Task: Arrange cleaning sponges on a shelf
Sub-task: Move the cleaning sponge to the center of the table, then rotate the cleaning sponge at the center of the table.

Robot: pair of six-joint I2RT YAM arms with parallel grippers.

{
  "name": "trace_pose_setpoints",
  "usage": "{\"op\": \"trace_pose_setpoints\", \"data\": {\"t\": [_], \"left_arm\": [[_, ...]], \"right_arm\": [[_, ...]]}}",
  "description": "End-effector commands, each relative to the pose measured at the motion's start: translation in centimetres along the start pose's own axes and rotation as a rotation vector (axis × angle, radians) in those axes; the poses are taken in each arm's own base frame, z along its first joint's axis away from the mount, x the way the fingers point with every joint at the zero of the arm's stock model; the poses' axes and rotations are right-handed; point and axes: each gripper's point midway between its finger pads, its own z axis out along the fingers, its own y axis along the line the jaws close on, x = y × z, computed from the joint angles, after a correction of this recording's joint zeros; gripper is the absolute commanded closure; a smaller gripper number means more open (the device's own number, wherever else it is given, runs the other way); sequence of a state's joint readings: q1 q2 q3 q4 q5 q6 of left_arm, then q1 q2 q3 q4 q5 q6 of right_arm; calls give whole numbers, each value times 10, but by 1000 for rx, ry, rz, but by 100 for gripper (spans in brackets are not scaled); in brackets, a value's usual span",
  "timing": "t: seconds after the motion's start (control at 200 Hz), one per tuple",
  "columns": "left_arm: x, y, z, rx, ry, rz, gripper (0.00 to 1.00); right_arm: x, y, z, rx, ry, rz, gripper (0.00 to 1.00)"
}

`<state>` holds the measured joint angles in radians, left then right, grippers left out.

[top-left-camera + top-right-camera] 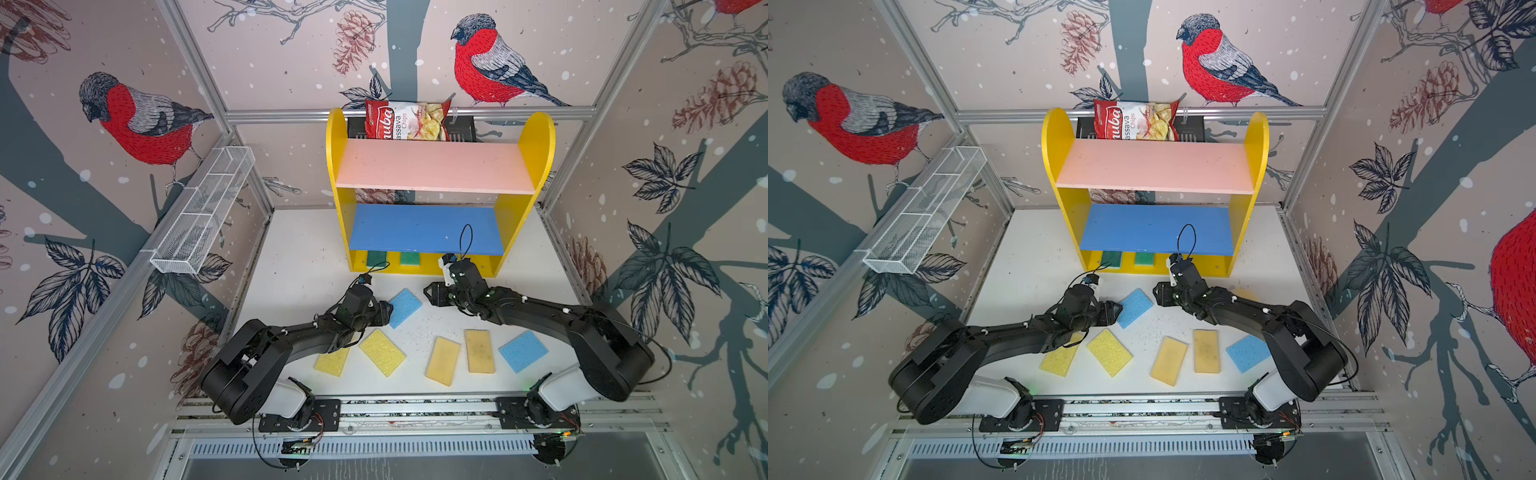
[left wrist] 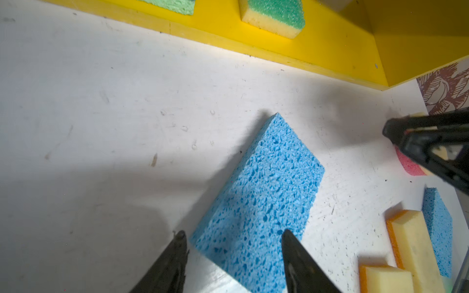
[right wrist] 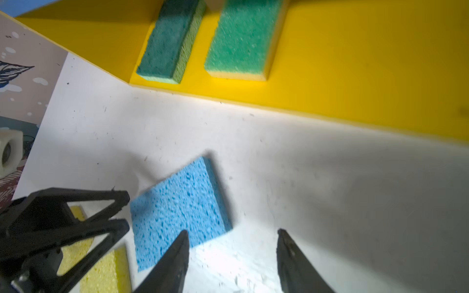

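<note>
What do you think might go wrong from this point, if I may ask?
1. The left gripper is part shut on a blue sponge, and the right gripper, open, sits close by; if the right one reaches too, they may collide.
2. That sponge lies skewed to the left gripper, so the pinch may have just a corner and slip.
3. The base sits low under the blue board; an arm could bump the shelf.

We log the shelf (image 1: 536,158) upright at the back of the tabletop (image 1: 299,249): yellow sides, pink top board, blue middle board. On its yellow base a dark green sponge (image 1: 376,258) and a lighter green sponge (image 1: 410,258) lie flat, side by side. In front, flat on the tabletop, we see a light blue sponge (image 1: 404,307) nearest the shelf, then a row of two bright yellow sponges (image 1: 332,361) (image 1: 382,352), two tan-yellow sponges (image 1: 443,360) (image 1: 480,351) and a second blue sponge (image 1: 523,351).
</note>
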<state>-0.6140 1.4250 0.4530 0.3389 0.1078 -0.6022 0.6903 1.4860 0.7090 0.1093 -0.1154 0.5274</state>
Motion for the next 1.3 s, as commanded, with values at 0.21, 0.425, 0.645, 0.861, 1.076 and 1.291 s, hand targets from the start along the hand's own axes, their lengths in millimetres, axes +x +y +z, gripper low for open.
{"op": "trace_pose_setpoints", "data": {"t": [0.21,0.425,0.645,0.861,1.076,1.291], "left_arm": [[-2,-11,3,38,-17,8,41],[2,-23,8,63,-12,12,41],[17,-50,15,115,22,20,42],[18,-70,14,156,32,28,42],[-3,-75,-5,140,-41,57,42],[-25,-43,-28,-50,-137,41,42]], "right_arm": [[33,19,-13,-167,-23,284,49],[44,43,9,-171,40,255,48],[51,38,19,-179,64,341,44],[49,21,20,-151,56,404,44],[38,14,28,-127,54,404,50],[40,21,39,-69,80,323,64]]}}
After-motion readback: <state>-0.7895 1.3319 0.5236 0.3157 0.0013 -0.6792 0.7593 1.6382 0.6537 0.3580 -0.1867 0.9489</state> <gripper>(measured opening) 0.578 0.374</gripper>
